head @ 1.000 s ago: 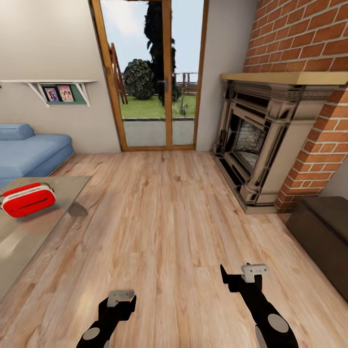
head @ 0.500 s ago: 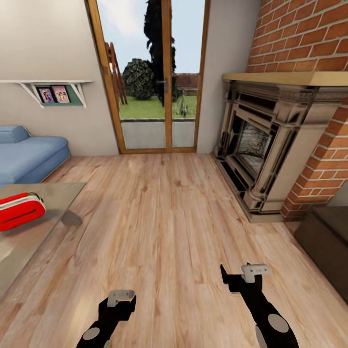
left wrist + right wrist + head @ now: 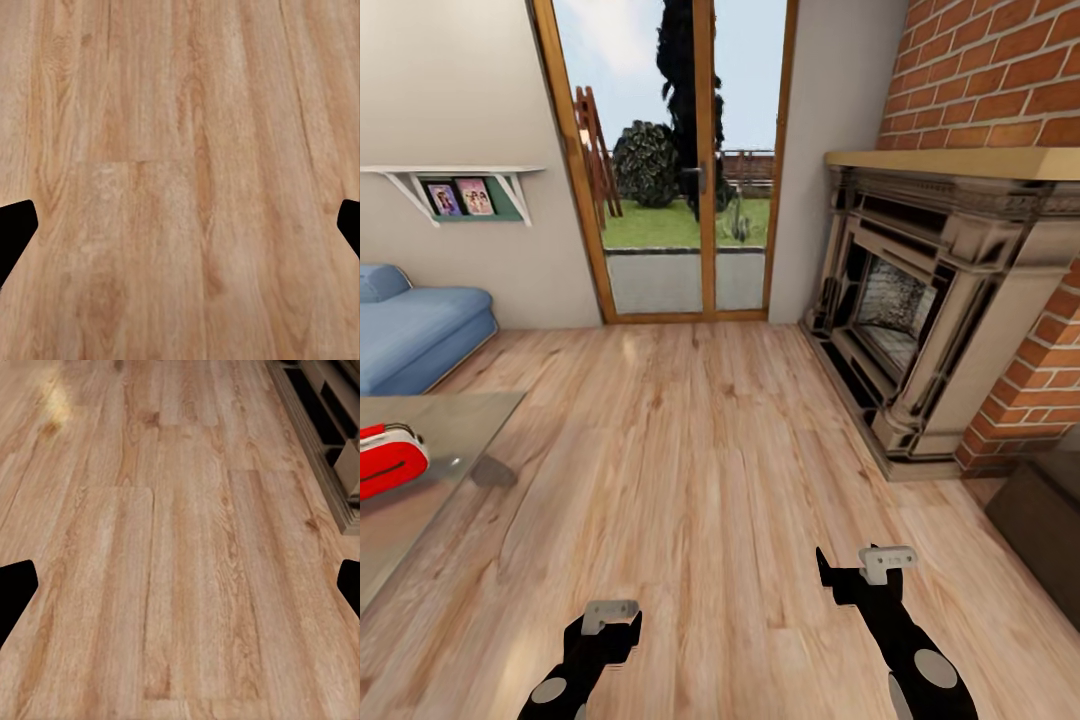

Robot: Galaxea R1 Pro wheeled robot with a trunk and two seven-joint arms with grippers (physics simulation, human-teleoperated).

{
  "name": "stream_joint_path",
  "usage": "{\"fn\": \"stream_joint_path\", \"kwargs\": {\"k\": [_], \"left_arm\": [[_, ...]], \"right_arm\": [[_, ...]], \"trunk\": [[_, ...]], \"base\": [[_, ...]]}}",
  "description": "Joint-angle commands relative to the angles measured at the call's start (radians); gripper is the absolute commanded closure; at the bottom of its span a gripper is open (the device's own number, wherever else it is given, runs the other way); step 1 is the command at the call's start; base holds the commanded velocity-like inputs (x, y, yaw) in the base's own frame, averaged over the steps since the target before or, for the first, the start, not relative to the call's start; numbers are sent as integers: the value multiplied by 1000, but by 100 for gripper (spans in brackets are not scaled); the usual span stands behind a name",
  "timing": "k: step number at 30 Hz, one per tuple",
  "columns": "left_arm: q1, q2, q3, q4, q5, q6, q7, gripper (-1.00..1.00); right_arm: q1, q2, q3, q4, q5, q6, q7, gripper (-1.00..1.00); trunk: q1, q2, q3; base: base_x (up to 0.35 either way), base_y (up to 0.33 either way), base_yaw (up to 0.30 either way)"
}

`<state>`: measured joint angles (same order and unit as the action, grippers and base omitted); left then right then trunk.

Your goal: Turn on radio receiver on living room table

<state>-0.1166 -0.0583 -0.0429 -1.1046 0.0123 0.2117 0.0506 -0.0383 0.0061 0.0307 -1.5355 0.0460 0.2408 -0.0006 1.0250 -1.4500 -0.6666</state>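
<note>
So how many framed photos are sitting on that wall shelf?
2. Both stand side by side on the white wall shelf above the blue sofa: the left photo and the right photo. More could be hidden beyond the picture's edge.

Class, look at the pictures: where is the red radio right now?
In the head view, the radio receiver lies at the far left edge on the glossy table, in front of the blue sofa.

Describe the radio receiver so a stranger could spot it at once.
Start at the blue sofa against the left wall, then drop to the glossy grey table in front of it. The radio receiver lies on that tabletop at the picture's left edge, the one bright red, white-trimmed thing there.
</note>
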Motion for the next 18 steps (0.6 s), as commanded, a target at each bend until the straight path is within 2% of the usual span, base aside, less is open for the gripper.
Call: {"fn": "stream_joint_path", "kwargs": {"k": [1,18], "left_arm": [[0,0,0,0,0,0,0,-100],[0,0,0,0,1,0,0,-100]], "right_arm": [[0,0,0,0,0,0,0,-100],[0,0,0,0,0,0,0,-100]], "trunk": [[0,0,0],[0,0,0]], "base": [[334,0,0],[333,0,0]]}}
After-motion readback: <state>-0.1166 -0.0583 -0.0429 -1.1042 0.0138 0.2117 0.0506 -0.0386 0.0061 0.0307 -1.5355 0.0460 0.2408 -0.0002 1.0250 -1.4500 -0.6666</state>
